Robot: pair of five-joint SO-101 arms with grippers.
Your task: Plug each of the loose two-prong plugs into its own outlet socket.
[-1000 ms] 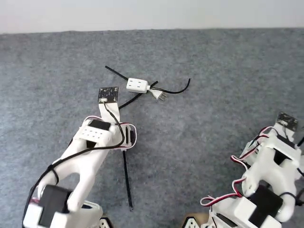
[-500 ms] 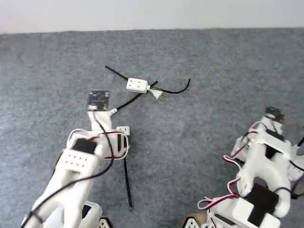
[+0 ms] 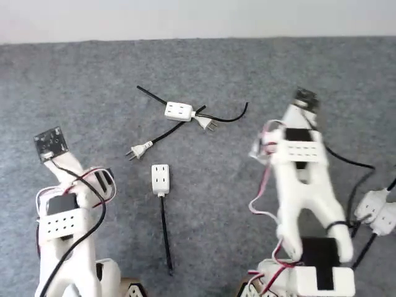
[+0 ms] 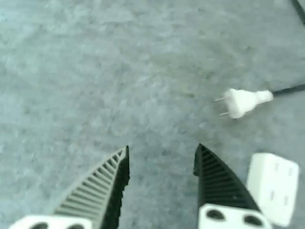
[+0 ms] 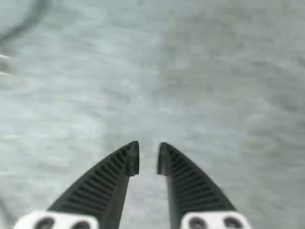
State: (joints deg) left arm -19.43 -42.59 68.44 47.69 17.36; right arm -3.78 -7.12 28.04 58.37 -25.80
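Outlet blocks, besides more at the right edge: two, white, boxy hard plastic, slotted on top, no plug in either.
near outlet block [image 3: 161, 176]: flat on the carpet [image 3: 216, 68], between the two arms; straight black cord [image 3: 165, 235] trailing from it toward the arm bases.
far outlet block [image 3: 177, 111]: well beyond the near outlet block, toward the table's far edge.
plugs: two, white, two-prong, each on a thin black lead, both loose.
first plug [image 3: 139, 150]: near the near outlet block, just past its far end on the left arm's side, not touching it.
second plug [image 3: 208, 124]: well apart from the near outlet block, just beside the far outlet block, with its lead in a curve.
surface: grey, short-napped and fuzzy.
left gripper [image 4: 163, 148]: ribbed black fingers part open, nothing between them, over bare carpet just beside the near outlet block.
right gripper [image 5: 148, 143]: ribbed black fingers drawn to a narrow slit, holding nothing, over bare carpet well apart from the near outlet block.
hidden or unclear: near outlet block partly covered by a finger in the left wrist view; leads crossing by the far outlet block, cannot tell which joins which.
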